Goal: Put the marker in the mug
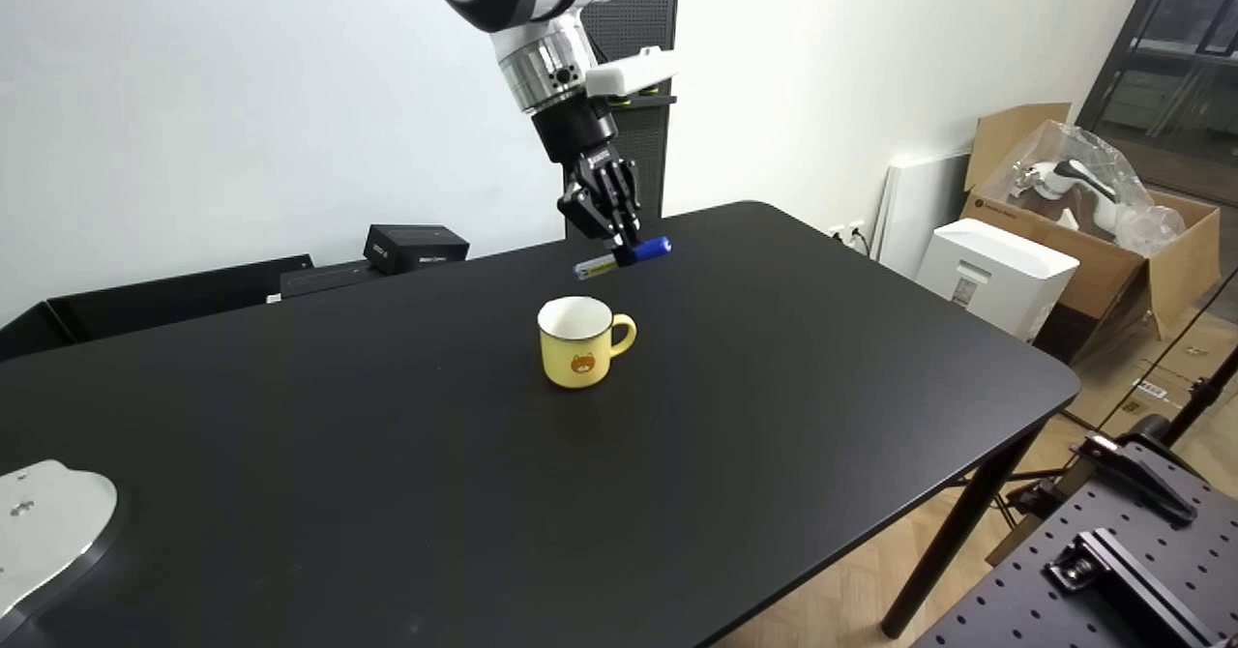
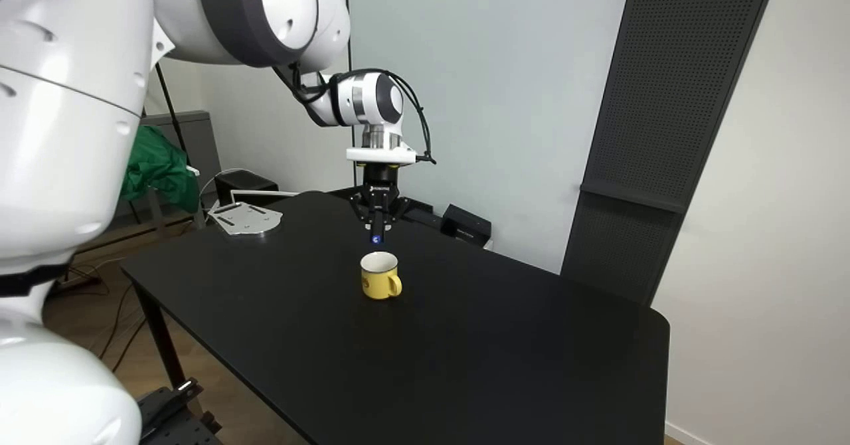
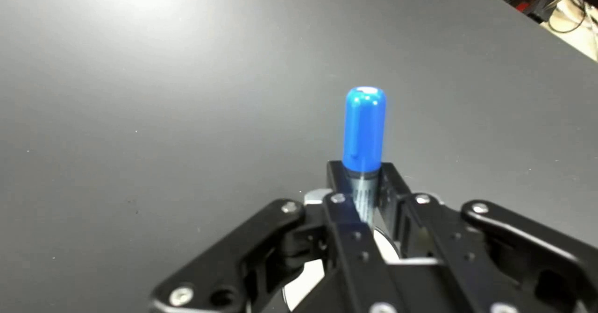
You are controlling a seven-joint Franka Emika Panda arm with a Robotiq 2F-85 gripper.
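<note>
The marker has a blue cap and a paler labelled body. My gripper (image 1: 624,248) is shut on the marker (image 1: 654,249) and holds it crosswise above the table, slightly tilted in that exterior view with the cap end higher. The gripper (image 2: 377,227) and the marker's blue end (image 2: 376,239) also show in an exterior view. In the wrist view the marker (image 3: 364,131) sits between the fingertips (image 3: 363,175). The yellow mug stands upright on the table in both exterior views (image 1: 573,363) (image 2: 377,285), below the gripper. Its white inside (image 3: 304,282) shows partly behind the fingers.
The black table (image 1: 774,416) has a rounded corner and a free edge. A metal plate (image 1: 48,522) lies on it, also in an exterior view (image 2: 246,218). Black boxes (image 1: 416,248) stand along the wall. A cardboard box (image 1: 1083,251) stands beyond the table.
</note>
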